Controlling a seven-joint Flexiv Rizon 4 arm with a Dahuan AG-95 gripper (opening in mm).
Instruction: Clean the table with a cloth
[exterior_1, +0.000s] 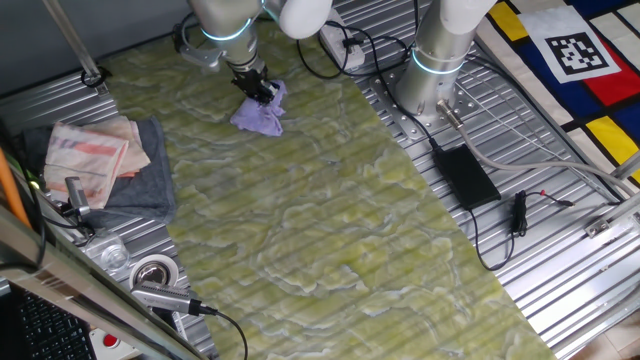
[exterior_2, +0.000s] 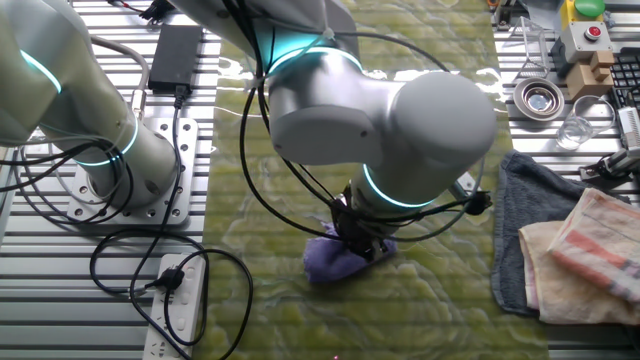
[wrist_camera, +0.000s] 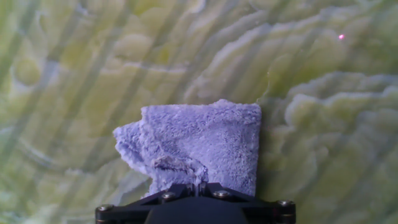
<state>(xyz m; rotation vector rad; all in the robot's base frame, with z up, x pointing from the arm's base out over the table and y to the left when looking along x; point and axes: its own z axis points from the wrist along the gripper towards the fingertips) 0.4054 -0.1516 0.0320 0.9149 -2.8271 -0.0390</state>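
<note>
Nearest the hand-view lens, the dark body of the gripper (wrist_camera: 198, 186) is seen at 6 o'clock, with the lilac cloth (wrist_camera: 199, 146) bunched directly beyond it. The jaws are drawn together on a pinched fold of the cloth; no gap between them can be made out. The cloth is pressed flat against the yellow-green marbled surface (wrist_camera: 323, 124), with its free edge spread toward 12 o'clock.

In one fixed view the cloth (exterior_1: 260, 112) is found near the far end of the surface (exterior_1: 330, 220), at about 11 o'clock, well apart from the folded towels (exterior_1: 100, 160) at 9 o'clock. In the other fixed view the gripper (exterior_2: 360, 240) is largely hidden beneath the wrist.

The step in hand is judged to be a wiping stroke. It is best done with steady downward pressure, so that the spread part of the cloth is kept in contact, not only the pinched fold. Long, overlapping passes toward the uncovered stretch at 5 o'clock are advised, and the ribbed metal edges should be avoided, since the cloth could be snagged there.
</note>
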